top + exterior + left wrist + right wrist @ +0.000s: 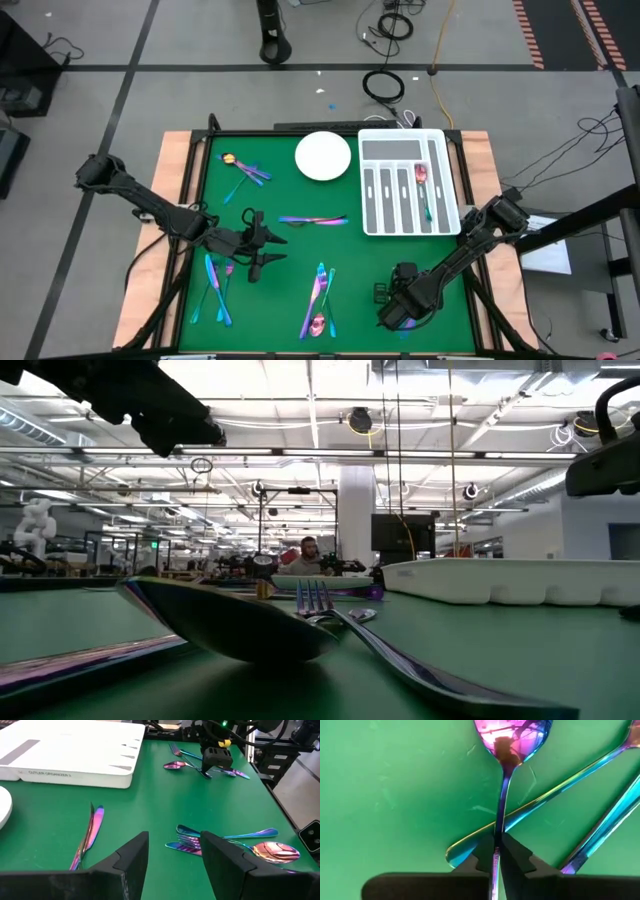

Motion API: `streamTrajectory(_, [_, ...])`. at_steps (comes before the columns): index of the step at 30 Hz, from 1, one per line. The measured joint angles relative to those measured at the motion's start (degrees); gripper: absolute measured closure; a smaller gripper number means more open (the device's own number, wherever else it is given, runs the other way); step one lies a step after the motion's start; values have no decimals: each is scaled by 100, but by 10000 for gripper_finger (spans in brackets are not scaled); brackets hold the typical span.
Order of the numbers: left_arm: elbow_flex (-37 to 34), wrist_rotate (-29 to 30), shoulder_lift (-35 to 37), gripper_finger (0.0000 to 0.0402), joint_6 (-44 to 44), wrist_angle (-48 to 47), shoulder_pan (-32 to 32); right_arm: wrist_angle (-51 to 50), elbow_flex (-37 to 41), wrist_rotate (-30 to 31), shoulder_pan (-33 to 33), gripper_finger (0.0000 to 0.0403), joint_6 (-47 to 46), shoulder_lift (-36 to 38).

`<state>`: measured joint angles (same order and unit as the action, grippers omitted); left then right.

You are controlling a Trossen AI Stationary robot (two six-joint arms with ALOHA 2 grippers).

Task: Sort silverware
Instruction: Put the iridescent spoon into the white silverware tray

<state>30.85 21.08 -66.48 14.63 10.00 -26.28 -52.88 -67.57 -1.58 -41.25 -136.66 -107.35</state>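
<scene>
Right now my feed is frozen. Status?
Right gripper shut on spoon handle, front of table. Left gripper open, idle mid-table. Crossing handle under spoon.

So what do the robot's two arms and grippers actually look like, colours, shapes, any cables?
Both arms are dark, near black, built of slim jointed segments. The left gripper ends in two broad, flat, matte black fingers with angled tips. The right gripper has black fingers tapering to wedge points. Black cables trail by the right arm's base.
</scene>
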Motion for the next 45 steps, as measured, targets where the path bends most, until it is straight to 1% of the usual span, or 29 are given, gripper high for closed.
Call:
streamTrajectory(5, [0, 0, 0, 221, 0, 0, 0, -255, -199, 28, 0, 399, 39, -14])
streamTrajectory(10, [0, 0, 0, 221, 0, 0, 0, -926, -813, 442, 21, 401, 201, -15])
streamTrajectory(13, [0, 0, 2, 221, 0, 2, 0, -1201, -1227, 831, 81, 401, 501, 2])
streamTrajectory(17, [-4, 0, 2, 221, -71, 125, 0, -1298, -1697, 1684, 182, 402, 1110, 99])
streamTrajectory(21, [-50, -11, -95, 221, -427, 761, -87, -889, -1986, 2672, 307, 402, 2246, 276])
streamTrajectory(23, [-119, -172, -200, 221, -665, 1263, -137, -532, -2097, 3085, 359, 402, 2989, 353])
streamTrajectory(26, [-215, -501, -375, 221, -984, 1980, -170, 194, -2200, 3514, 430, 402, 4279, 461])
streamTrajectory(28, [-236, -709, -508, 221, -1103, 2323, -166, 852, -2228, 3655, 497, 402, 5301, 492])
streamTrajectory(32, [-236, -1037, -894, 221, -1217, 3164, -139, 2348, -2227, 3687, 686, 403, 7393, 491])
streamTrajectory(35, [-236, -1437, -1233, 221, -1296, 3908, -78, 3416, -2229, 3247, 884, 403, 8731, 468])
streamTrajectory(37, [-236, -1820, -1478, 221, -1364, 4485, -53, 3887, -2229, 2871, 1019, 403, 9304, 458])
streamTrajectory(41, [-238, -2781, -1849, 221, -1397, 5822, -4, 4526, -2229, 2135, 1240, 403, 10093, 457])
streamTrajectory(43, [-238, -2979, -1938, 221, -1376, 6303, 0, 4747, -2229, 1824, 1305, 403, 10434, 456])
streamTrajectory(45, [-238, -2965, -1985, 221, -1364, 6413, 2, 5023, -2229, 1571, 1358, 403, 10734, 425])
